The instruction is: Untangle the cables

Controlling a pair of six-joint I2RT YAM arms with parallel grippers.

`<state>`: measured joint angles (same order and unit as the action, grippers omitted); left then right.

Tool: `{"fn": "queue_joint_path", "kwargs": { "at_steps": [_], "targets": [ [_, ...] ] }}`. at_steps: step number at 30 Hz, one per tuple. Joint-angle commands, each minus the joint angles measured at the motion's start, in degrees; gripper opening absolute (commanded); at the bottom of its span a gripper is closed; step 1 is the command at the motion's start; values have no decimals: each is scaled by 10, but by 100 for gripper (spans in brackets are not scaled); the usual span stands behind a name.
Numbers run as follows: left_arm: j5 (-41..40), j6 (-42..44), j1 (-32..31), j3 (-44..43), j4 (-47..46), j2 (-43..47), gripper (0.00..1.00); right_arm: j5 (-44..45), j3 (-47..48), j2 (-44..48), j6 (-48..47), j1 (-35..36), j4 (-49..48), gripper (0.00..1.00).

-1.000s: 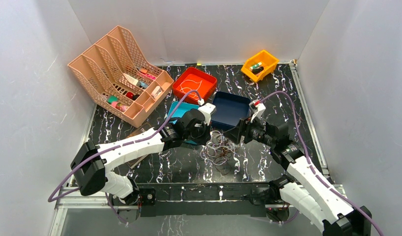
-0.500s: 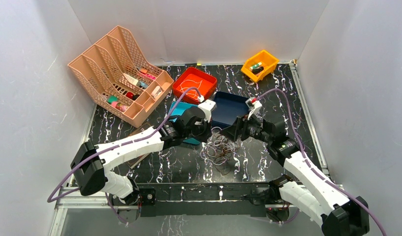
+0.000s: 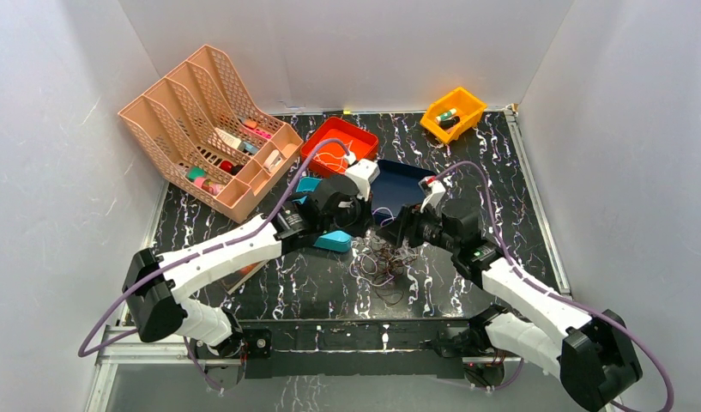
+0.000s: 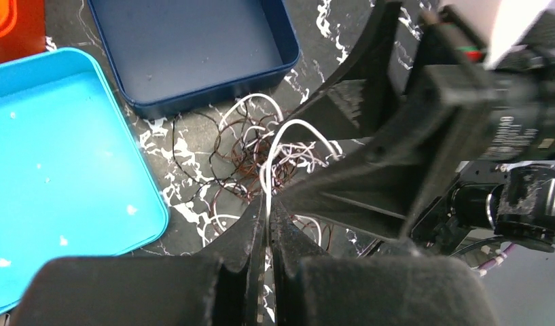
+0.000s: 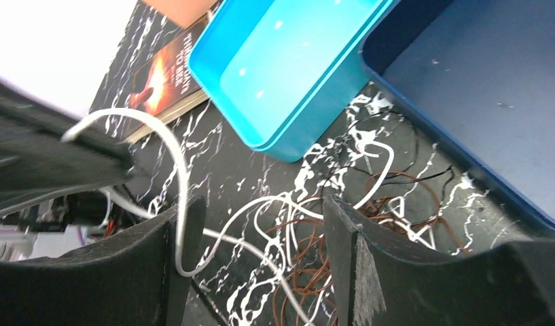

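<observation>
The cables (image 3: 383, 266) lie tangled on the black marbled table just in front of the trays: white, black and reddish-brown loops (image 4: 251, 153). My left gripper (image 3: 370, 226) (image 4: 269, 204) is shut on a strand of the white cable (image 4: 265, 178), which arches up from the heap. My right gripper (image 3: 396, 233) (image 5: 261, 204) faces it, open, tips almost meeting the left one's. The lifted white cable (image 5: 183, 176) hangs against its left finger (image 5: 179, 231); brown loops (image 5: 308, 272) lie on the table below the gap. Its two black fingers (image 4: 356, 115) fill the right of the left wrist view.
A navy tray (image 3: 415, 174) and a teal tray (image 3: 334, 241) sit just behind the heap, and a red tray (image 3: 364, 139) with a white cord further back. A pink organiser (image 3: 201, 129) is far left, an orange bin (image 3: 454, 107) far right. A book (image 5: 162, 81) lies left of the teal tray.
My left gripper has shifted slightly away from the bases and my right one has come lower, over the heap. My right gripper has closed in on the left one, which still holds the white strand.
</observation>
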<state>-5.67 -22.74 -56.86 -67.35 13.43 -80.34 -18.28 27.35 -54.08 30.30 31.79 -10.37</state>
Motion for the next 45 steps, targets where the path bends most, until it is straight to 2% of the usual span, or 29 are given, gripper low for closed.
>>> {"fn": "queue_joint_path", "kwargs": {
  "at_steps": [1, 7, 19, 24, 33, 41, 45],
  "targets": [
    [-10, 9, -1, -52, 31, 43, 0, 72, -1, -29, 18, 2, -91, 72],
    [-38, 35, -2, -120, 73, 57, 0, 49, -1, -80, 22, 3, -122, 69],
    [-97, 101, -1, -294, 118, 40, 0, 12, -68, -71, 15, 4, -123, 69],
    [-110, 131, -1, -357, 126, 23, 0, 35, -111, -20, 1, 4, -82, 69],
    [-128, 193, -1, -466, 126, -14, 0, 56, -124, 54, -25, 4, -4, 70],
    [-130, 247, 0, -574, 121, -57, 0, 99, -82, 143, -69, 4, 101, 74],
    [-133, 269, -1, -604, 110, -71, 0, 138, -43, 205, -87, 4, 109, 76]
  ]
}}
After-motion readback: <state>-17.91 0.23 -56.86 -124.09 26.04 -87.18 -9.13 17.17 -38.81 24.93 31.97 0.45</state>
